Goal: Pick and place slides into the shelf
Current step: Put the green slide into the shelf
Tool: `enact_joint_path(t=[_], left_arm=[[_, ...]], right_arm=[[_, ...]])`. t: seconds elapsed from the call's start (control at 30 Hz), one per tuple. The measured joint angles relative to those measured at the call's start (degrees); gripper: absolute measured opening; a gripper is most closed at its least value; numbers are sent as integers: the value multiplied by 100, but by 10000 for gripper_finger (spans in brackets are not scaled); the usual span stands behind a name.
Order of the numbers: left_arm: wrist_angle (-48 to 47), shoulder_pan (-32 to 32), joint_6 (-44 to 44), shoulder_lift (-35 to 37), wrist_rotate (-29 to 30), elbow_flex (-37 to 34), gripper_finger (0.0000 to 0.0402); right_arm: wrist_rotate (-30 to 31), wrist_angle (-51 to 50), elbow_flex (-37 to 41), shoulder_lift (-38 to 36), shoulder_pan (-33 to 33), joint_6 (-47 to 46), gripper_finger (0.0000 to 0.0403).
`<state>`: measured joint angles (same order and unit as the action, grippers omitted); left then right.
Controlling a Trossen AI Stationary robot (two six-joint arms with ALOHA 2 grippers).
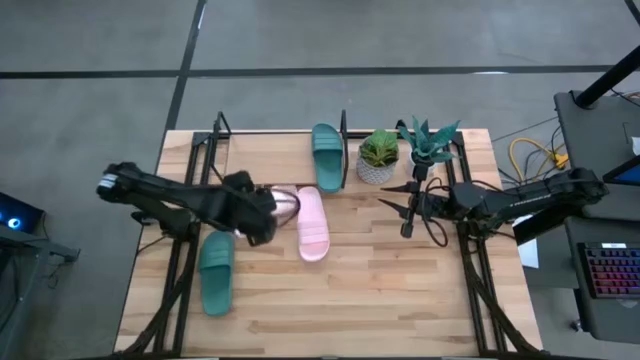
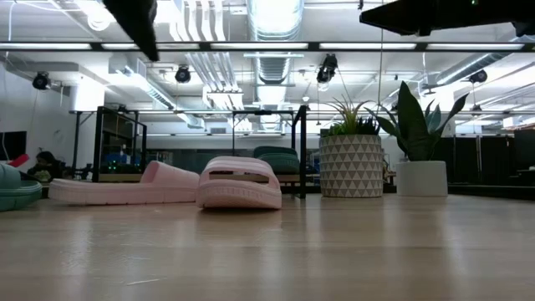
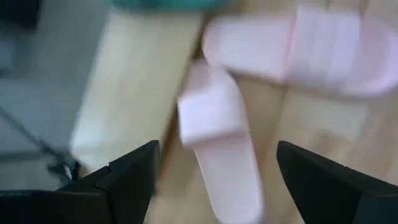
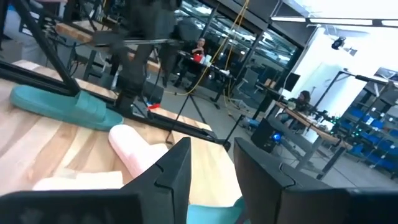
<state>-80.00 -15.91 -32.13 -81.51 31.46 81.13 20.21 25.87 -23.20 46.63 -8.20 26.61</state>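
Observation:
Two pale pink slides lie sole-down mid-table: one (image 1: 313,222) (image 3: 311,46) in plain sight, the other (image 1: 288,202) (image 3: 217,143) partly under my left gripper (image 1: 262,218) (image 3: 214,180). That gripper hangs open above it, pointing steeply down, with a finger on either side and clear of it. A teal slide (image 1: 326,155) rests on the board of the shelf (image 1: 270,155) at the far edge. Another teal slide (image 1: 217,272) lies near the left front. My right gripper (image 1: 407,205) (image 4: 211,174) points level toward the left beside the shelf's right post, its fingers a little apart with nothing between them.
Two potted plants (image 1: 378,157) (image 1: 430,145) stand at the far right beside the shelf, close behind my right gripper. The black arm frames (image 1: 180,270) (image 1: 480,270) run along both table sides. Bare wood lies toward the near edge (image 1: 350,310).

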Motion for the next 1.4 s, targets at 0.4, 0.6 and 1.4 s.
enact_joint_path(t=[0.4,0.6,1.4], left_arm=[[-993,-1492,-2884,-1165,-1131,244,306],[-1002,-2174,-4236,-1598,-2103,231,306],[-1002,-2734,-4519,-2260,-3698,-764,306]], right_arm=[[-9,-6,0,4,290,-134,100],[-68,-2,0,38,299,-152,102],[-83,17,0,38,299,196,85]])
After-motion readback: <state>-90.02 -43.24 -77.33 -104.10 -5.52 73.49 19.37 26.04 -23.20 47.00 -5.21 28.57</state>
